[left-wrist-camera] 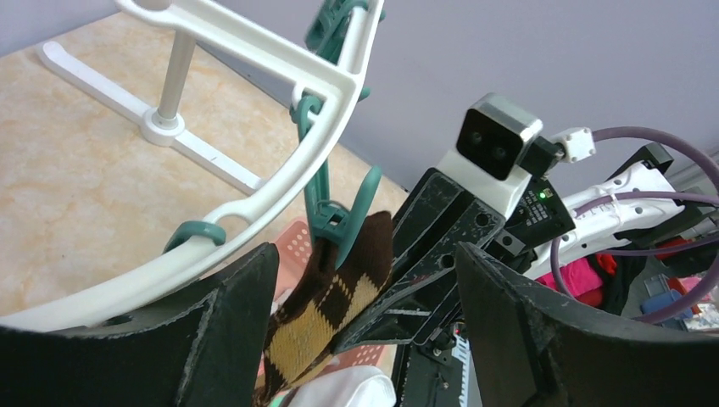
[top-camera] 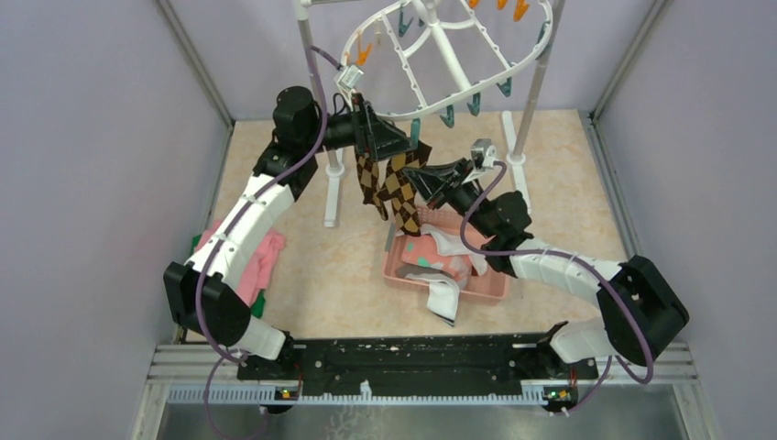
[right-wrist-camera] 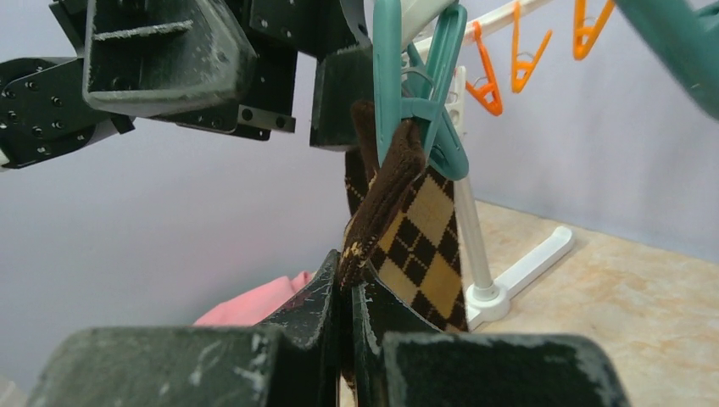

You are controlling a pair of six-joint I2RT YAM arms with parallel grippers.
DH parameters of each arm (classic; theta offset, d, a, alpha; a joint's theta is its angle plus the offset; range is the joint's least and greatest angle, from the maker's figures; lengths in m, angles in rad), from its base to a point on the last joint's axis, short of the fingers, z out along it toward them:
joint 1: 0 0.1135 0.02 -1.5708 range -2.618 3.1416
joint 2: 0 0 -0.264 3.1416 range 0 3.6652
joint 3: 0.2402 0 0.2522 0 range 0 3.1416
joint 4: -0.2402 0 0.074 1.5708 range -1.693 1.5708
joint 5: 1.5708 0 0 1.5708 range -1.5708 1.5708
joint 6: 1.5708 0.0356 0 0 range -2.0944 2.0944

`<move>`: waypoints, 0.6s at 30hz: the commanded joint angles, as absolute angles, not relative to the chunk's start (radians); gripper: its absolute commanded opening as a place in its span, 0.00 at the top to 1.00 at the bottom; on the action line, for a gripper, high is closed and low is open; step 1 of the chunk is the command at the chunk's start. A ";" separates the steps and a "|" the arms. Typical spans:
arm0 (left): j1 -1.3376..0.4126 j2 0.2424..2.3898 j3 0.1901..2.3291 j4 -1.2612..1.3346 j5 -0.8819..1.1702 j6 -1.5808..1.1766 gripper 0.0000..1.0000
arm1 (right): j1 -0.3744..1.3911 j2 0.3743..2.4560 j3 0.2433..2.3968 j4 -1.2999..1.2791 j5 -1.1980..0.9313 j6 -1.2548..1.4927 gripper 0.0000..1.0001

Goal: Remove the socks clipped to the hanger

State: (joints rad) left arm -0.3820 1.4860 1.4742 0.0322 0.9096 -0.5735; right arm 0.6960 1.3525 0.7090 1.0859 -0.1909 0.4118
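Beige tbl (top-camera: 568,183); lilac walls (top-camera: 92,137); sock (top-camera: 401,192) on hanger (top-camera: 447,46)

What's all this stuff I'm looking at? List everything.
hanger: one, white, raised at back
clips: several, teal and orange, dangling from hanger
argyle socks: two, brown-tan, hanging below hanger
basket: one, pink, table centre
loose socks: few, pink-spotted and white, in and over basket
cloths: two, pink and green, table left
left gripper: one, black, open beside a teal clip
right gripper: one, black, shut on argyle sock
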 commanded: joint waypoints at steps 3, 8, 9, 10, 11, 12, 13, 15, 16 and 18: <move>-0.381 1.505 1.526 0.146 0.933 -0.600 0.20 | 0.693 1.372 0.745 1.173 -0.261 0.524 1.00; -0.381 1.534 1.545 0.156 0.949 -0.609 0.26 | 0.692 1.380 0.730 1.213 -0.263 0.566 1.00; -0.381 1.539 1.543 0.158 0.951 -0.612 0.28 | 0.693 1.382 0.732 1.222 -0.262 0.574 1.00; -0.381 1.542 1.539 0.159 0.953 -0.618 0.29 | 0.692 1.387 0.736 1.232 -0.266 0.585 1.00; -0.381 1.545 1.535 0.161 0.954 -0.625 0.29 | 0.690 1.393 0.743 1.240 -0.272 0.597 1.00; -0.381 1.549 1.534 0.167 0.957 -0.630 0.29 | 0.689 1.401 0.750 1.252 -0.286 0.615 1.00; -0.381 1.550 1.533 0.174 0.959 -0.635 0.29 | 0.686 1.410 0.757 1.268 -0.300 0.636 1.00; -0.381 1.552 1.534 0.186 0.960 -0.643 0.29 | 0.677 1.430 0.766 1.317 -0.324 0.694 1.00; -0.381 1.554 1.532 0.190 0.960 -0.649 0.29 | 0.669 1.441 0.767 1.345 -0.331 0.726 1.00; -0.381 1.553 1.521 0.207 0.965 -0.662 0.29 | 0.656 1.457 0.764 1.408 -0.346 0.786 1.00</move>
